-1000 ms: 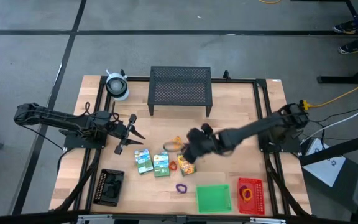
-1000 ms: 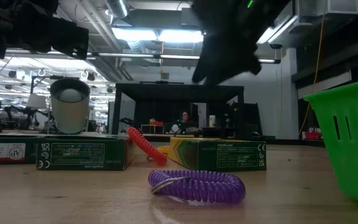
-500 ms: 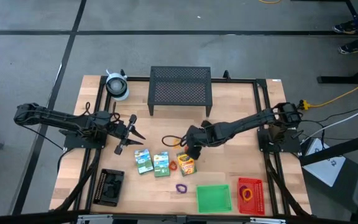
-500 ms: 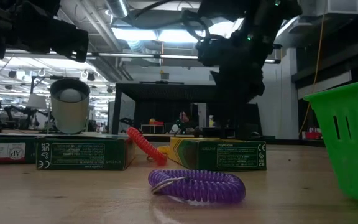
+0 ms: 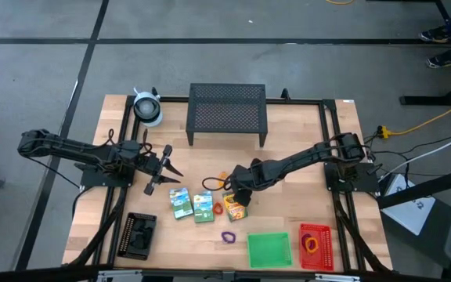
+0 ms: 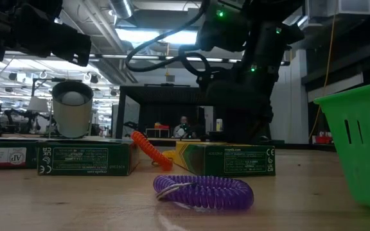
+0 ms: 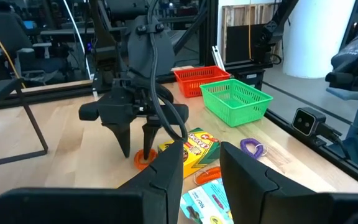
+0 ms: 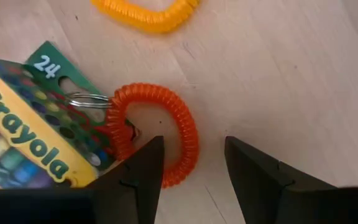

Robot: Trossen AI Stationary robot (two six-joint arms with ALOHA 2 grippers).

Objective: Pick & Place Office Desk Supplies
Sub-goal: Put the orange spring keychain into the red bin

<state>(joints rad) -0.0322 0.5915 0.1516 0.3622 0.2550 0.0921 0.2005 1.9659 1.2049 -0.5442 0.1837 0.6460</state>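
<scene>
Wooden counter (image 5: 304, 149): left tool (image 5: 163, 168) waits spread (nothing held) — crayon box (image 5: 235, 207) at mid-counter, long axis slanting toward the near edge; right tool (image 5: 227, 186), released, straddles the orange loop (image 8: 160, 134) touching that box's far end.

High view: overhead, slanting down on the whole desk (image 5: 304, 149). Low view: desk-top height, level, close to the purple loop (image 6: 203, 192). Left wrist view: faces across the desk. Right wrist view: close, looking down. All four share the crayon box (image 5: 235, 207); only the wrist views show the orange loop (image 8: 166, 137) at its far end.
</scene>
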